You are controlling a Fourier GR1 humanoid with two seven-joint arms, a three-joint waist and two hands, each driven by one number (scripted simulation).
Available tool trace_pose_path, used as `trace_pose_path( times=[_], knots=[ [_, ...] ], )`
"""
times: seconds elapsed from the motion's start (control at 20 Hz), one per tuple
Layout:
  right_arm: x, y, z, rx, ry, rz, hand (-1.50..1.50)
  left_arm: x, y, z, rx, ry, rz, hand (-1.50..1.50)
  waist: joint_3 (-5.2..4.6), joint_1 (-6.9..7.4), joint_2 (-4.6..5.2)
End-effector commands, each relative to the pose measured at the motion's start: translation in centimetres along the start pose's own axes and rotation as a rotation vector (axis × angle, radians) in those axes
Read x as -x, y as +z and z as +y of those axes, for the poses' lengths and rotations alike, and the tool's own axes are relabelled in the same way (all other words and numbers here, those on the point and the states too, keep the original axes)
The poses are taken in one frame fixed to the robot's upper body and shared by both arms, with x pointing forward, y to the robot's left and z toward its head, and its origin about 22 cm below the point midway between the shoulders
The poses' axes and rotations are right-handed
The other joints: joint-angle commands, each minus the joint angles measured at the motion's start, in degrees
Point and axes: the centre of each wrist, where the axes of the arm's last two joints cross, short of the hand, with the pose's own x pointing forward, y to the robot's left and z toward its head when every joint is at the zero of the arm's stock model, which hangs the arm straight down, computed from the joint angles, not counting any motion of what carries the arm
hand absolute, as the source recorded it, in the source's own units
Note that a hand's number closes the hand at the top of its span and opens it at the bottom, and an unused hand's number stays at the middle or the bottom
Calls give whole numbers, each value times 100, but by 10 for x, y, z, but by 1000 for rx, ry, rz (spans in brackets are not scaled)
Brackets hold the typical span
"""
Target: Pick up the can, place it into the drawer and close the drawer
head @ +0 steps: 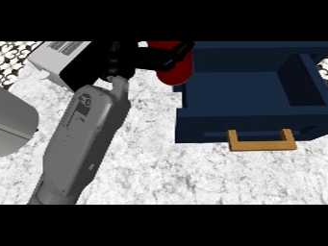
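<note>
The red can [177,72] is held near the view's top, just left of the open drawer's far left corner. My left hand [134,55] is shut on it. Black fingers [173,52] curl over its top and hide the upper part. The forearm [81,139] runs up from the lower left. The dark blue drawer [251,122] stands pulled out at the right, and nothing shows inside it. Its wooden handle [262,143] faces me. No right hand shows.
A white boxy appliance [53,57] with vent lines sits at the top left, close behind the hand. A large grey rounded shape [3,120] fills the left edge. A side wall closes the drawer's right side. Speckled white counter [166,173] lies in front of the drawer.
</note>
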Motion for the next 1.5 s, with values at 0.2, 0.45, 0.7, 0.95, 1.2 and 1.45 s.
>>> trace_pose_path(
  times=[0.2, 0.45, 0.7, 0.95, 1.2, 1.45],
  knots=[
    [14, -8, -2, 15, -12, -1, -150, -3, -23, -32, 18, -28, -8, 150, 1, -9, 13],
    [0, -7, 9, -39, 3, 11, -150, -18, -34, -69, 13, -40, -7, 150, 1, -110, 26],
    [-4, -26, 11, -13, -8, -4, -150, -11, -36, -83, 21, -37, 9, 150, 1, -109, 42],
    [-4, -20, 13, -28, 2, -10, -150, -33, -42, -110, 37, -59, 34, 150, 4, -179, 34],
    [-8, -24, 8, -26, 7, -20, -150, -5, -38, -105, -3, -76, 49, 150, 6, -245, 50],
    [-11, -12, 14, -29, -5, -20, -150, -11, -50, -109, -22, -123, 42, 150, 8, -294, 64]
  ],
)
